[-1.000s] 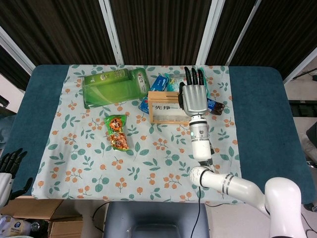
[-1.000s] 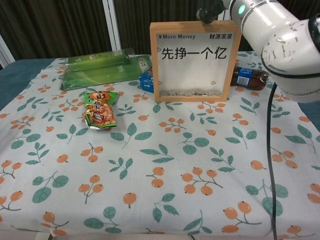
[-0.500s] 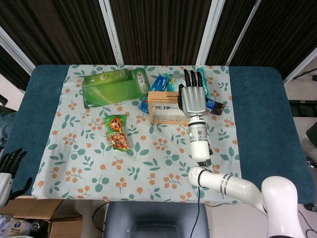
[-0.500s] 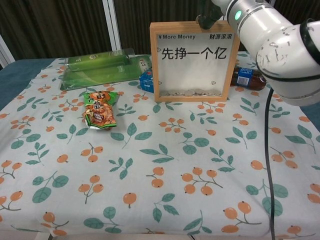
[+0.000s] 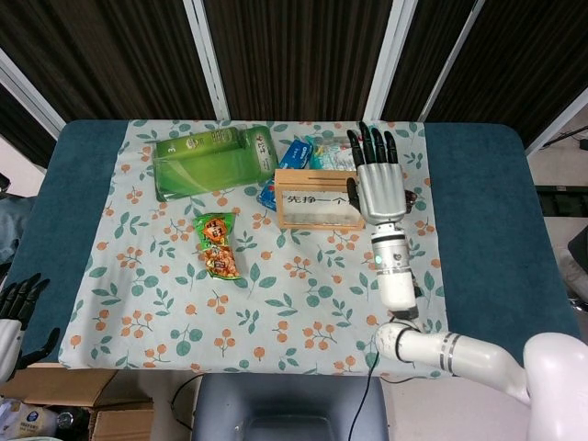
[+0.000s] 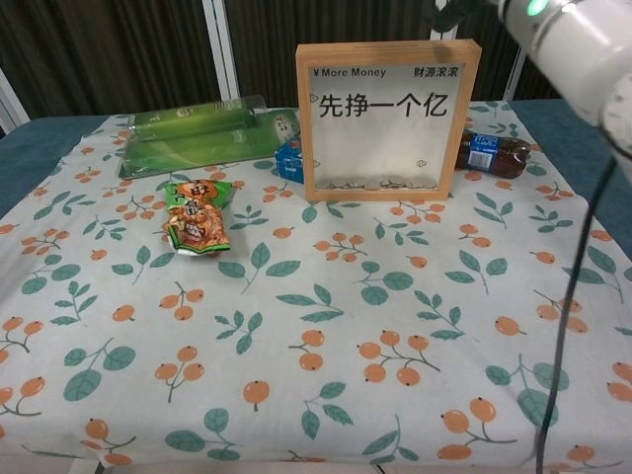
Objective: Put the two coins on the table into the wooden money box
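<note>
The right hand (image 5: 379,184) hangs over the right end of the wooden money box (image 5: 317,197), fingers straight and spread wide, holding nothing that shows; half a second ago it sat squarely over the box's right half, and now it has slid to the right and a little toward the near edge, so more of the box top is uncovered; in the chest view the white forearm (image 6: 578,54) has lifted away toward the upper right corner and no longer crosses the frame's right post.

The box stands upright on the flowered cloth (image 5: 276,303) at the far middle of the tabletop (image 5: 496,230), its printed pane facing the near side; through that pane, a row of coins (image 6: 380,183) lies along the bottom; I see no loose coin on the cloth in either view, though anything small behind the box would be hidden.

My reading is that the drop is done and the hand is pulling clear; whether both coins are among those in the box I cannot tell, since the pile is too small to count.

Beside the box, to the right, a dark bottle (image 6: 491,154) lies on its side; to the left sit a blue packet (image 6: 289,158) and a long green package (image 5: 215,160); nearer, a snack bag (image 5: 217,245) lies flat.

The left hand (image 5: 16,308) rests far off at the near left edge of the head view, off the tabletop, fingers loosely apart and empty.
</note>
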### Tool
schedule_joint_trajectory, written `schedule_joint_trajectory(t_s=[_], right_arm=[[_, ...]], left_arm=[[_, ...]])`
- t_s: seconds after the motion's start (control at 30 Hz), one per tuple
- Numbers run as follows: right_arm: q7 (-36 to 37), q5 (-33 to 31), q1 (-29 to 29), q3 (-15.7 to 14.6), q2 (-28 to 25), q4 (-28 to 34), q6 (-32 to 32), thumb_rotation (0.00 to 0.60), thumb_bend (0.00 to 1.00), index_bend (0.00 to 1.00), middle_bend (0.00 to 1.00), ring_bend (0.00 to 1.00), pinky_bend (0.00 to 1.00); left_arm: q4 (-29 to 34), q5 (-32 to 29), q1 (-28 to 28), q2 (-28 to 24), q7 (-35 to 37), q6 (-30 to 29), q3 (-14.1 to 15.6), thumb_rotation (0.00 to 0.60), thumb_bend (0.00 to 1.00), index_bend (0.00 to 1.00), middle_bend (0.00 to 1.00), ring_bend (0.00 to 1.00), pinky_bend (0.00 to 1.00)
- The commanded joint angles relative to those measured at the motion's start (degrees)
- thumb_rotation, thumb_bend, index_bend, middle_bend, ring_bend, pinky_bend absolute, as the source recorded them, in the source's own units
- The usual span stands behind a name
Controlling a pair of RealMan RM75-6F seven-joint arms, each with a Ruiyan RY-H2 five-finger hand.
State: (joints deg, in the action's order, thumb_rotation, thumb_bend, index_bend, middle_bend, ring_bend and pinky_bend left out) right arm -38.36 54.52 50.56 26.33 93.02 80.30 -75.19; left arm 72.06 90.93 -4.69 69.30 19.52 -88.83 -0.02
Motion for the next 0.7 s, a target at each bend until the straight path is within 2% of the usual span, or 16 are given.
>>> schedule_joint_trajectory(t_s=[0.03, 0.1, 0.2, 0.27, 0.3, 0.33, 0.37, 0.43, 0.53, 0.7], right_arm=[[11.63, 14.06, -13.45, -10.98, -13.07, 12.35, -8.37, 0.6, 0.62, 0.0, 0.08, 0.0, 0.0], [16.55, 19.32, -18.56, -16.23, -18.11, 13.82, -10.57, 0.6, 0.56, 0.0, 0.06, 0.0, 0.0], [18.84, 21.49, -20.57, -18.28, -19.94, 13.78, -11.58, 0.6, 0.47, 0.0, 0.04, 0.0, 0.0], [21.78, 23.27, -24.15, -21.43, -22.06, 13.28, -13.41, 0.6, 0.41, 0.0, 0.01, 0.0, 0.0], [24.83, 24.53, -27.42, -24.04, -23.5, 12.8, -15.15, 0.6, 0.4, 0.0, 0.01, 0.0, 0.0], [27.36, 22.66, -33.48, -28.1, -24.08, 11.55, -17.61, 0.6, 0.39, 0.0, 0.0, 0.0, 0.0], [29.93, 23.8, -37.14, -30.48, -23.68, 9.53, -20.12, 0.6, 0.39, 0.0, 0.0, 0.0, 0.0], [33.22, 23.35, -40.45, -31.5, -22.24, 6.71, -21.09, 0.6, 0.39, 0.0, 0.0, 0.0, 0.0], [37.59, 21.66, -42.55, -31.13, -20.66, 3.94, -19.57, 0.6, 0.39, 0.0, 0.0, 0.0, 0.0], [37.09, 20.69, -43.66, -30.12, -18.98, 1.01, -16.65, 0.6, 0.39, 0.0, 0.0, 0.0, 0.0]], left_arm=[[0.94, 0.57, -0.32, -0.34, -0.84, -0.26, -0.07, 0.6, 0.38, 0.0, 0.0, 0.0, 0.05], [1.61, 0.89, -0.45, -0.55, -1.57, -0.38, -0.06, 0.6, 0.38, 0.0, 0.0, 0.0, 0.05], [1.87, 1.04, -0.48, -0.61, -2.24, -0.55, -0.09, 0.6, 0.38, 0.0, 0.0, 0.0, 0.05], [2.13, 1.24, -0.49, -0.61, -3.49, -0.82, -0.14, 0.6, 0.38, 0.0, 0.0, 0.0, 0.05], [2.6, 1.47, -0.46, -0.59, -4.73, -1.06, -0.1, 0.6, 0.38, 0.0, 0.0, 0.0, 0.05], [3.37, 1.79, -0.66, -0.7, -5.47, -1.26, -0.22, 0.6, 0.38, 0.0, 0.0, 0.0, 0.05], [4.27, 1.77, -0.71, -0.94, -6.27, -1.34, -0.35, 0.6, 0.38, 0.0, 0.0, 0.0, 0.05], [5.29, 1.72, -0.74, -1.34, -7.12, -1.45, -0.48, 0.6, 0.38, 0.0, 0.0, 0.0, 0.05], [5.92, 1.54, -0.78, -1.69, -7.82, -1.24, -0.51, 0.6, 0.38, 0.0, 0.0, 0.0, 0.05], [5.92, 0.84, -0.94, -1.76, -7.98, -0.48, -0.63, 0.6, 0.38, 0.0, 0.0, 0.0, 0.05]])
